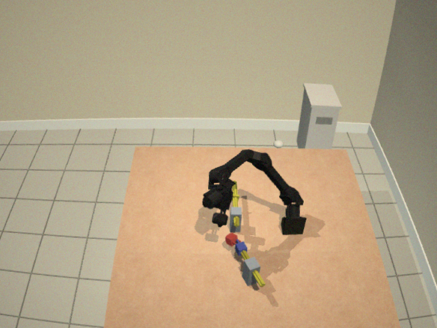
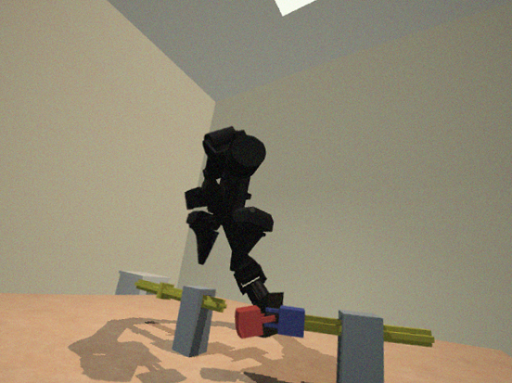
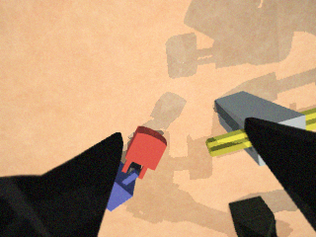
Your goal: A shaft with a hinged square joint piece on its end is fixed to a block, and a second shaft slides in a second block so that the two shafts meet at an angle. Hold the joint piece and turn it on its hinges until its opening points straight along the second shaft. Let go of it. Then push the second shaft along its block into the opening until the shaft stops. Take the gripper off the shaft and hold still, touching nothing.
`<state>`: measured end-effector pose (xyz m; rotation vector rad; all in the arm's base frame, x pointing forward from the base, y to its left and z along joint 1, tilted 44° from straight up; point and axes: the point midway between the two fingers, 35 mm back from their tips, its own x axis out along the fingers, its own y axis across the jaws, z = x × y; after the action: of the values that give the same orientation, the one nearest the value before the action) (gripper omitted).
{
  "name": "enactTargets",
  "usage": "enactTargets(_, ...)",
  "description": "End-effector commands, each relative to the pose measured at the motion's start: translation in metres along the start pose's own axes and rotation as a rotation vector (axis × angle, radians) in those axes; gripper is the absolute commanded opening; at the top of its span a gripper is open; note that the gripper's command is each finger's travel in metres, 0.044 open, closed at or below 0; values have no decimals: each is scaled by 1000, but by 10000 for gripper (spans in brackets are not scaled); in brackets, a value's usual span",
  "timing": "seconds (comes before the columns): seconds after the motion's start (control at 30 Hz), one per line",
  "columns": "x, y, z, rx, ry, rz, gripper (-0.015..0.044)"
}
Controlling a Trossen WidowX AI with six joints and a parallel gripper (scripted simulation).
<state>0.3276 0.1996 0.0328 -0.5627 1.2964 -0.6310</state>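
Observation:
The red joint piece (image 1: 230, 239) (image 2: 248, 321) (image 3: 146, 149) is hinged to the blue fork (image 1: 241, 247) (image 2: 291, 321) (image 3: 118, 194) on the first yellow shaft (image 1: 259, 278) (image 2: 407, 335), which passes through its grey block (image 1: 252, 264) (image 2: 360, 361). Its opening is angled away from the second shaft's line and tips downward. The second yellow shaft (image 1: 235, 202) (image 2: 216, 303) (image 3: 224, 143) lies in the other grey block (image 1: 235, 214) (image 2: 190, 321) (image 3: 257, 106), its near end short of the joint piece with a gap. My gripper (image 2: 217, 266) (image 3: 181, 130) is open and empty, above the parts.
The second shaft has a yellow collar (image 1: 235, 196) (image 2: 165, 291) behind its block. The arm's base (image 1: 293, 225) stands on the wooden table (image 1: 160, 267) to the right of the blocks. A pale cabinet (image 1: 322, 127) and a white ball (image 1: 278, 143) are beyond the table's far edge.

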Motion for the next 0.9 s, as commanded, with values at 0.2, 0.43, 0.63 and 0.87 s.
enactTargets(0.2, 6, 0, -1, 283, -25, -11, 440)
enactTargets(0.43, 10, 1, -1, 487, -43, -14, 440)
enactTargets(0.63, 12, 1, -2, 617, -55, -14, 440)
enactTargets(0.87, 23, 2, -1, 617, -55, -14, 440)
